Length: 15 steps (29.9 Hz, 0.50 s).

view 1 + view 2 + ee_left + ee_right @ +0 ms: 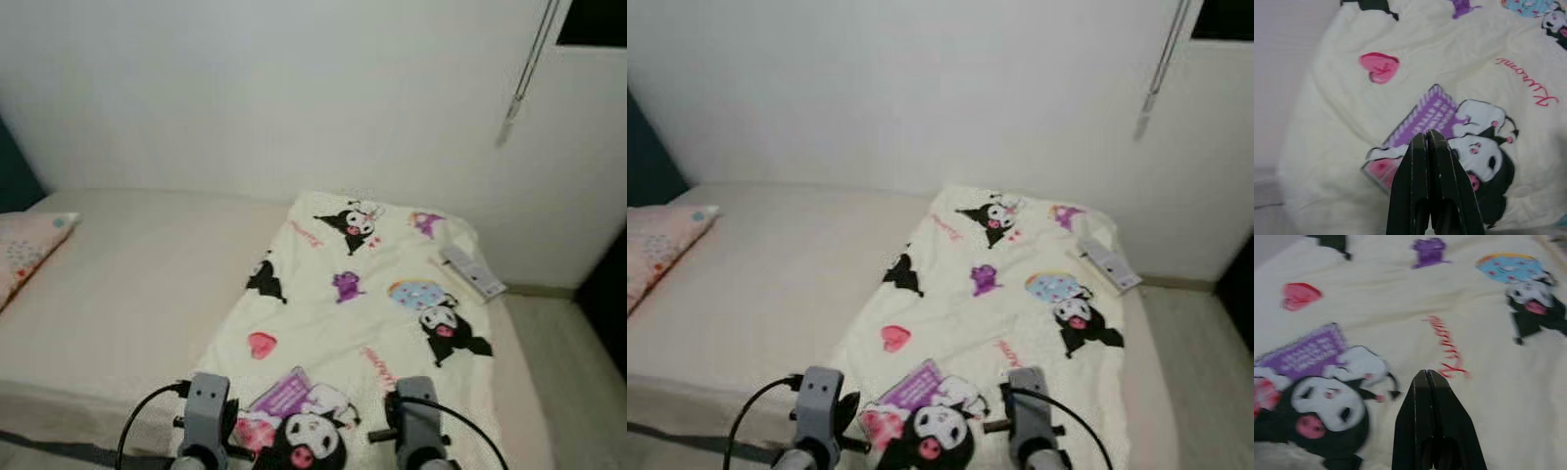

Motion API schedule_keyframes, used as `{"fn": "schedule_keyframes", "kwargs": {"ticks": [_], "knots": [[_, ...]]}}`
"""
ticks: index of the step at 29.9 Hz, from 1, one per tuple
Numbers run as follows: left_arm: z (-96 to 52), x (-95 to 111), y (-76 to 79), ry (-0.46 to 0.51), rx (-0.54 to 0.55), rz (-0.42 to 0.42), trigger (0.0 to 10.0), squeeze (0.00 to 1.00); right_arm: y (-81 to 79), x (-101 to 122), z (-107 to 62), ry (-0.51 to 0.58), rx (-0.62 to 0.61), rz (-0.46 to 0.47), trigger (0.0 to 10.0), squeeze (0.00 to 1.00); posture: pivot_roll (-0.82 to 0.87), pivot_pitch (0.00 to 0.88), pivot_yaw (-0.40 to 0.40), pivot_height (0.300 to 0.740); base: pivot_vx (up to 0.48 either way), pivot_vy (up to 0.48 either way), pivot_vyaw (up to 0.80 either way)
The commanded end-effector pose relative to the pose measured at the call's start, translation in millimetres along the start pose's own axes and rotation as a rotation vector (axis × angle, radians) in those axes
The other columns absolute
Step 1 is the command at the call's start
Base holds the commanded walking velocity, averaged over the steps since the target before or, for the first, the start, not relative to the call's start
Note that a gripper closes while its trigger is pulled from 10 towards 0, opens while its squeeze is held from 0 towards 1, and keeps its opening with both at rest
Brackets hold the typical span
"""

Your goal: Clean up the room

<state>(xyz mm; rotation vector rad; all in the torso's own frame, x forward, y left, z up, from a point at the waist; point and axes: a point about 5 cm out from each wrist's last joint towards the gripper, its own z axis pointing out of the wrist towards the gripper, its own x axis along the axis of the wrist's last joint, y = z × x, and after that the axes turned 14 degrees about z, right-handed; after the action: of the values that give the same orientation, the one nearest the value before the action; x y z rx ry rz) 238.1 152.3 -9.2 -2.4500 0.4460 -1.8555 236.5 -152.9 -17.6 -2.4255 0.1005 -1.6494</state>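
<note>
Standing at the near edge of the bed (127, 294), you have both arms raised over the printed blanket (353, 323), and neither is holding anything. Your left gripper (1426, 139) has its jaws pressed together, tips hovering over the purple-and-black cartoon print at the blanket's near end; your right gripper (1427, 379) is likewise closed, poised just short of the red lettering a little further along the cloth. Judging by this, you are at the blanket step of tidying the room: the blanket lies spread lengthways on the right half of the bed, fairly flat but with a rumpled near-left corner, so the work looks to be either smoothing it or gathering it to fold. Your next move calls for parting both sets of jaws, lowering them to the near hem, and pinching cloth on each side evenly so that it lifts without twisting. Further off, a small grey remote (472, 272) rests on the blanket's far right edge; clear it away before you pull, or it may slide to the floor. At the far left, a patterned pillow (27, 250) sits by the bed's head, well apart from the blanket.
</note>
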Motion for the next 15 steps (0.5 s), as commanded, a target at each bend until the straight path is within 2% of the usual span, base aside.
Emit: {"fn": "schedule_keyframes", "kwargs": {"ticks": [1,15], "knots": [[-2.6,-4.4,0.7,-0.020,-0.004,0.003,10.0,0.00,-3.3,-2.3,-0.5,-0.008,0.005,0.013,10.0,0.00,0.01,0.059,-0.006,0.740,0.000,-0.386,0.00],[-2.0,-3.7,2.1,-0.020,-0.005,-0.001,10.0,0.00,-2.1,-1.7,-0.1,-0.011,0.004,0.010,10.0,0.00,0.01,0.063,-0.006,0.740,0.000,-0.385,0.00]]}}
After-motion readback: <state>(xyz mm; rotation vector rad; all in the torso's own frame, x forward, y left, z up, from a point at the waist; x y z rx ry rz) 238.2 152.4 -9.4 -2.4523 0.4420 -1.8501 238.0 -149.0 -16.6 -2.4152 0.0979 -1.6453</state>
